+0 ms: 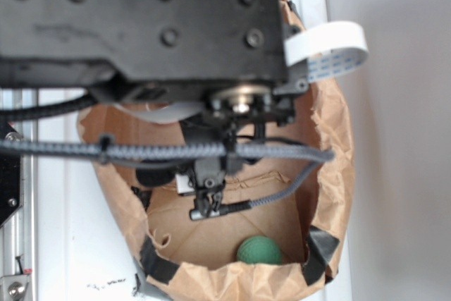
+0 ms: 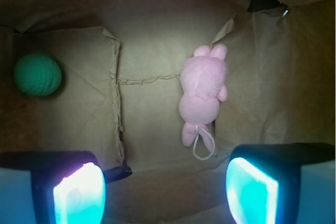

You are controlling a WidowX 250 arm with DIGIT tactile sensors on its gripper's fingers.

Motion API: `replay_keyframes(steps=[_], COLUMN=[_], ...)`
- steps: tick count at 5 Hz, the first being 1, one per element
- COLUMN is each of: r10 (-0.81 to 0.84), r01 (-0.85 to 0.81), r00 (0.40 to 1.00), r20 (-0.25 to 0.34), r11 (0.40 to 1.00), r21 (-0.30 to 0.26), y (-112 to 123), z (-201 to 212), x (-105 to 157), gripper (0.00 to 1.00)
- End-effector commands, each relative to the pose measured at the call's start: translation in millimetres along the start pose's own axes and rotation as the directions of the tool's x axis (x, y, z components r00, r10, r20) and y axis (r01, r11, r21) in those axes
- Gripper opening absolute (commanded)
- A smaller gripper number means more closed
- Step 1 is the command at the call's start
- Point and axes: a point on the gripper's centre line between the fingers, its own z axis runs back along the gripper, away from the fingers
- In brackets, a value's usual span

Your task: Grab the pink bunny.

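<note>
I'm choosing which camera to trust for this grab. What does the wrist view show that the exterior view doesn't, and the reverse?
Only the wrist view shows the pink bunny lying on the bag floor, its white string loop toward the open pincer. Only the exterior view shows the arm over the paper bag, hiding the bunny, plus the white ribbon cable. Both show the green ball inside the bag.

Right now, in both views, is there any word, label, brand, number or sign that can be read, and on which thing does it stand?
None can be read.
pink bunny: plain plush, no tag showing.
green ball: no print.
paper bag: no lettering showing.
gripper: no markings showing.
Dark specks on the white surface in the exterior view: too small and blurred to tell.
</note>
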Motion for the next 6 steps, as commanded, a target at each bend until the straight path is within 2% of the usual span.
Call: replay_keyframes(steps=[1,4,5,6], r10=[0.041,0.041,0.056,0.054], r01=[-0.042,-0.042,-0.061,-0.058], r00=[0.998,0.998,0.994,0.992], r20=[0.056,0.056,0.090,0.111], r11=[0.999,0.999,0.997,0.998], r21=[0.022,0.022,0.053,0.034], y=[15,15,10,11], z=[8,8,-24,-35], x=[5,5,17,23], gripper=[1.00,1.00,1.00,1.00])
